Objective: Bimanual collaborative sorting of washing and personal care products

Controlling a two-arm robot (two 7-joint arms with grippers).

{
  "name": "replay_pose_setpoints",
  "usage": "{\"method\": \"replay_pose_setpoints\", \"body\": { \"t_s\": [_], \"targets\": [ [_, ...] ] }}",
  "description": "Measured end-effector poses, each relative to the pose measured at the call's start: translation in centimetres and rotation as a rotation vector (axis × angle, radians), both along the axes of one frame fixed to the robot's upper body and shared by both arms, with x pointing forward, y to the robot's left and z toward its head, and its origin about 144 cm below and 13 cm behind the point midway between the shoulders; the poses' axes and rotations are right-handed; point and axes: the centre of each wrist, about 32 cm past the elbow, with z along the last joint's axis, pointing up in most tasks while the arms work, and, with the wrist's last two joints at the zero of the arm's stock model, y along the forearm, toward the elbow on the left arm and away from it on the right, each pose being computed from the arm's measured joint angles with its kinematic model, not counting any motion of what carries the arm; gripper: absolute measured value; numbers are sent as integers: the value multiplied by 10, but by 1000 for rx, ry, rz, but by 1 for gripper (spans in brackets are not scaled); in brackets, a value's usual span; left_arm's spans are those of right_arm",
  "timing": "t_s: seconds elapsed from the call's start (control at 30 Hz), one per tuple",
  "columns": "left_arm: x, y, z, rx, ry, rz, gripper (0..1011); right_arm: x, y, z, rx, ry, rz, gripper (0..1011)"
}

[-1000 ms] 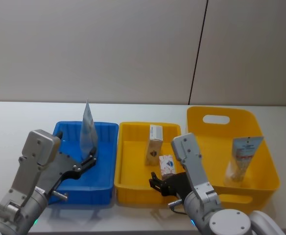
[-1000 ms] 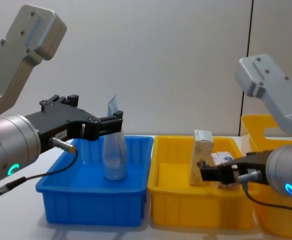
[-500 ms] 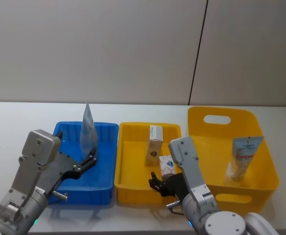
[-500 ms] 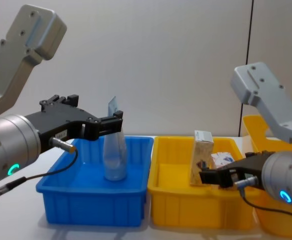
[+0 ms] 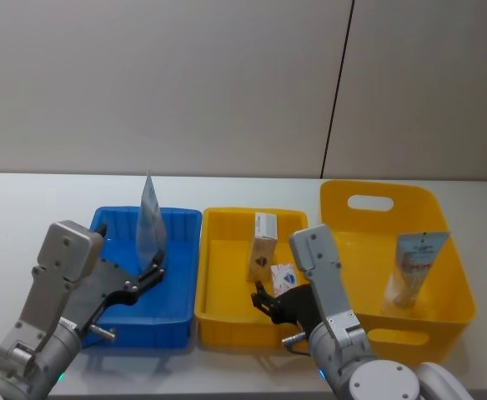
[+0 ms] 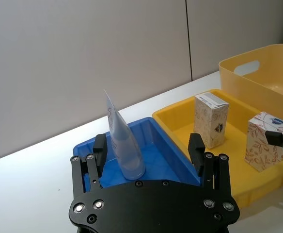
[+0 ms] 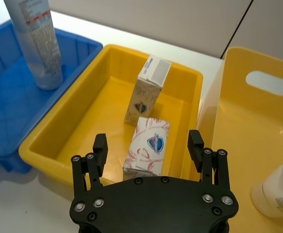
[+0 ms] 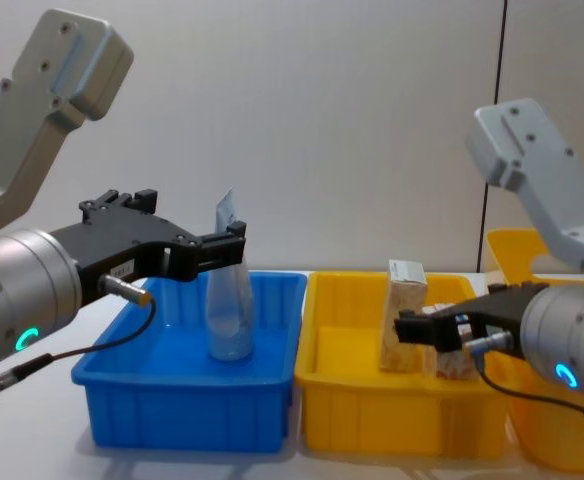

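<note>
Advancing since a second ago, the right claw, spread wide, nears the squat white patterned carton: pickup likely next. Left claw, wide, hovers over the blue plastic bin.

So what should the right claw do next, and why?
Probably ease the right claw forward and down over the squat patterned carton: its fingers are open, the carton sits lined up between them in the middle yellow bin, and nothing is gripped yet.
</note>
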Motion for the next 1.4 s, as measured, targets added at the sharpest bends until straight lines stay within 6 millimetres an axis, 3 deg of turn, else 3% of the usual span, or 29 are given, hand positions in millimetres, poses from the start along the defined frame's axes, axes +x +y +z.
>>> {"method": "replay_pose_setpoints", "body": {
  "t_s": [0.57, 1.4],
  "targets": [
    [0, 0, 0, 0, 0, 0, 1001, -4, 3, 8, 33, -57, -2, 1003],
    [0, 0, 0, 0, 0, 0, 1001, 4, 10, -1, 24, -14, 14, 1003]
  ]
}}
